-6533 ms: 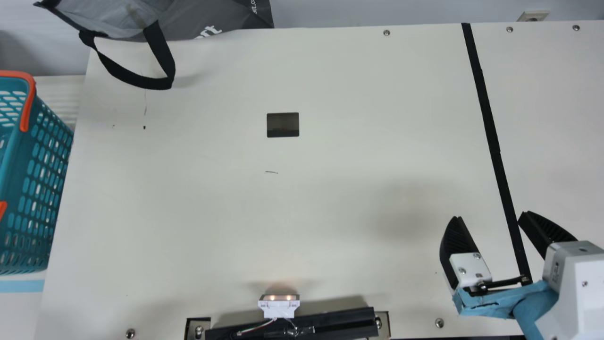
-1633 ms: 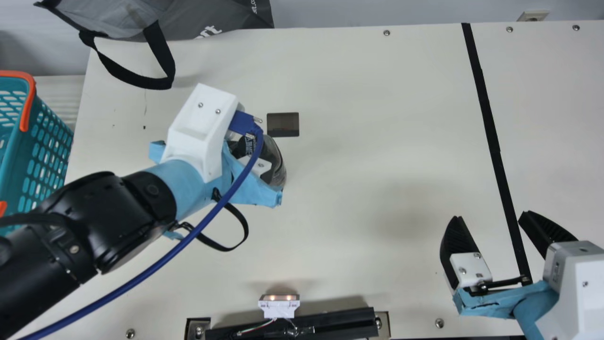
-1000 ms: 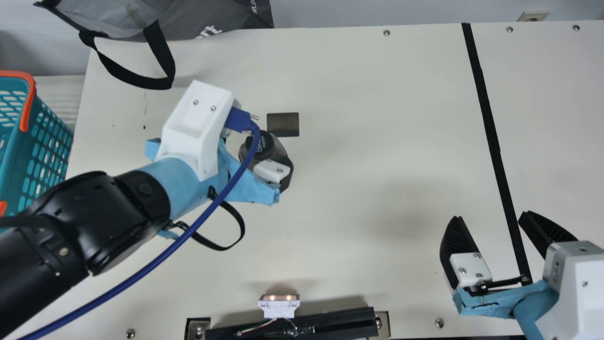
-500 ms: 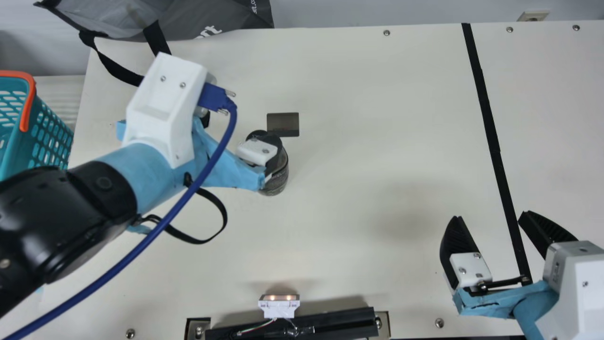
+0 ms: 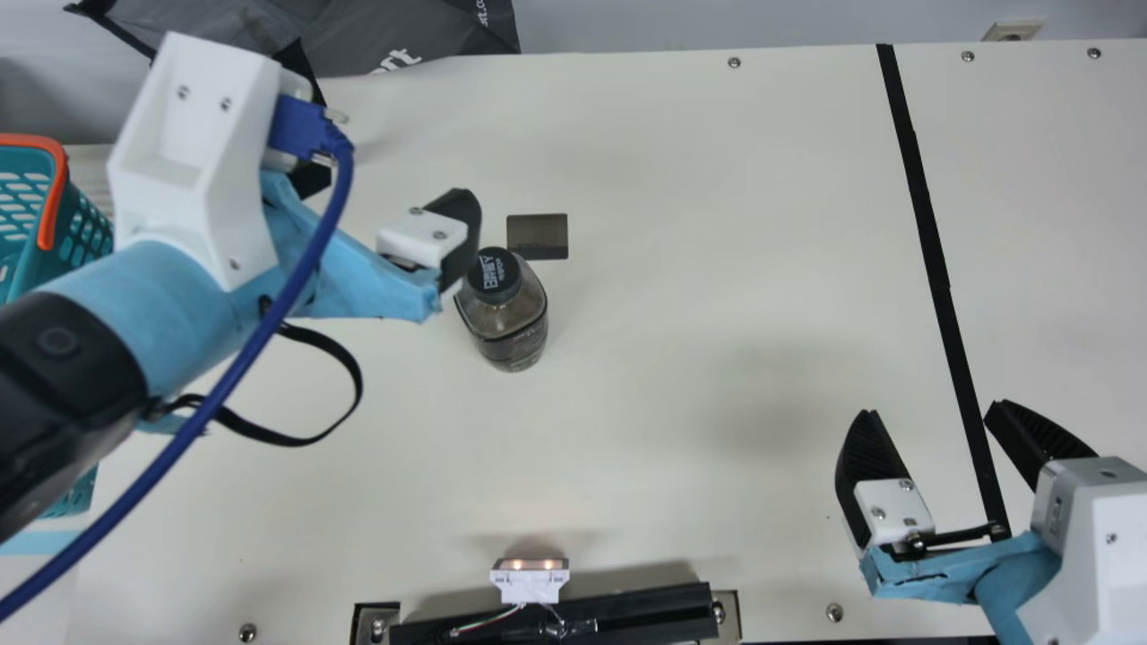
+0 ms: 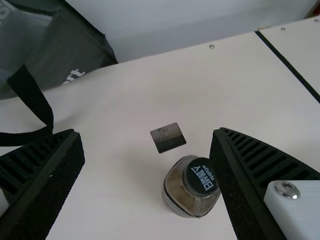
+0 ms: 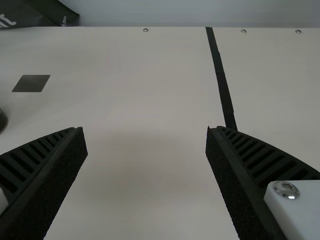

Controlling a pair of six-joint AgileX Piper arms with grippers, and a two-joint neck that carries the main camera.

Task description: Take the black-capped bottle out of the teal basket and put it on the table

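The black-capped bottle (image 5: pixel 509 321) stands upright on the cream table (image 5: pixel 681 269). My left gripper (image 5: pixel 387 190) is above and to the left of it in the main view, fingers spread. In the left wrist view, the bottle (image 6: pixel 181 187) appears beside one finger of my left gripper (image 6: pixel 144 132), and nothing is held between the two. At the main view's left edge is the teal basket (image 5: pixel 85 235), partly hidden behind my left arm. My right gripper (image 5: pixel 930 412) rests open and empty at the right; its ribbed fingers are well apart in its wrist view, with the gripper (image 7: pixel 145 129) over bare table.
A grey bag (image 5: pixel 394 31) with black straps lies at the table's back left. A dark rectangle (image 5: pixel 537 236) sits just behind the bottle. Black tape (image 5: pixel 932 260) crosses the right side, and a small lit device (image 5: pixel 530 580) is at the front edge.
My left arm came into view with the bottle, opened its fingers and drew off to the left and back. The bottle now stands free on the table. My right arm has kept still.
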